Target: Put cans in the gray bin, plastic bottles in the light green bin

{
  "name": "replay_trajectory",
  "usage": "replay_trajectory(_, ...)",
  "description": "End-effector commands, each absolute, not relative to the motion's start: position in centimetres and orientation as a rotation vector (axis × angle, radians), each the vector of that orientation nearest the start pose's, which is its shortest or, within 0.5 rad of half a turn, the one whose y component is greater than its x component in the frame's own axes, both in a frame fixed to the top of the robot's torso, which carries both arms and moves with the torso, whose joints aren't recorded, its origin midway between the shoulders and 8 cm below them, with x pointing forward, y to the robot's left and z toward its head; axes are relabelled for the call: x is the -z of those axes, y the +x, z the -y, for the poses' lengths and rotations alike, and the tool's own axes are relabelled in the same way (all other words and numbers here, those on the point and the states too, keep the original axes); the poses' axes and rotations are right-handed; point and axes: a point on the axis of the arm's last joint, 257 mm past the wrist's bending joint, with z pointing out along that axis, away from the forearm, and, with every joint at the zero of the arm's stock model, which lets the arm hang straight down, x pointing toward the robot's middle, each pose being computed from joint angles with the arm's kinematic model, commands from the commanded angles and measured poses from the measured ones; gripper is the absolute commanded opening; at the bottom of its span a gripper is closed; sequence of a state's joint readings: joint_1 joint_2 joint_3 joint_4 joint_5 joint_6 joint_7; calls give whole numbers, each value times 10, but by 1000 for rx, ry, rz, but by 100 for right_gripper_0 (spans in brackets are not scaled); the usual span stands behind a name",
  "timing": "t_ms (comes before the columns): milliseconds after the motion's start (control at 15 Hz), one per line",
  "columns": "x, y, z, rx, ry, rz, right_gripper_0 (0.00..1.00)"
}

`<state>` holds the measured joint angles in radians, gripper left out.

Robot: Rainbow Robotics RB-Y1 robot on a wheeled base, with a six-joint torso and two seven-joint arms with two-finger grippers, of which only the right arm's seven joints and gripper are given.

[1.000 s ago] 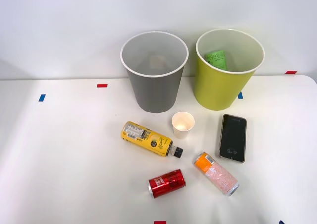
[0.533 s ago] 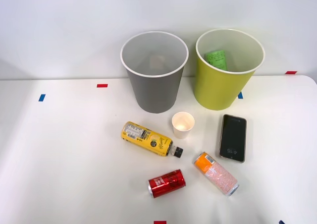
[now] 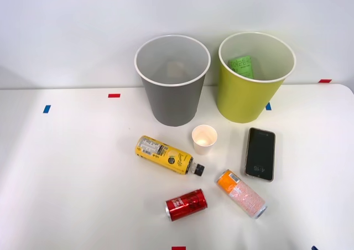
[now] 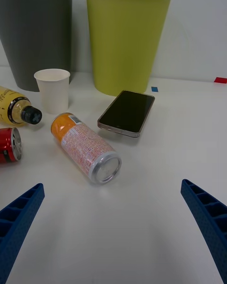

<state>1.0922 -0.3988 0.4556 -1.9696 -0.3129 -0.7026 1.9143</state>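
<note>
The right claw (image 4: 113, 227) hangs wide open, gripping nothing, facing the orange-and-pink can (image 4: 85, 146). Around that can on the table (image 3: 66, 167): a phone (image 3: 260, 154) just beyond, a paper cup (image 3: 204, 139), the yellow bottle (image 3: 166, 155), the red can (image 3: 186, 204). Behind stand the gray bin (image 3: 172, 84) and light green bin (image 3: 254, 78), the latter holding the green bottle (image 3: 241, 66).

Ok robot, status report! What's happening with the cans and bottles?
Right gripper open, holding nothing. Green bottle in light green bin; yellow bottle, red can, orange can on table. Phone, cup lie nearby.

I see the cup (image 3: 204, 138) centred, bins at twelve, phone (image 3: 260, 153) at three, bottle (image 3: 166, 155) at eight, cans at six.
</note>
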Motion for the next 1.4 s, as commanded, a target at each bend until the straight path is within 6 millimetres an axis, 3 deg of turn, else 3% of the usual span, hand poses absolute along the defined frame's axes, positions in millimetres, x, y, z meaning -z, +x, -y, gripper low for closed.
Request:
replay_trajectory(67, 277, 184, 212, 21, -100, -1640, 100)
replay_trajectory(1400, 277, 184, 212, 21, -100, -1640, 100)
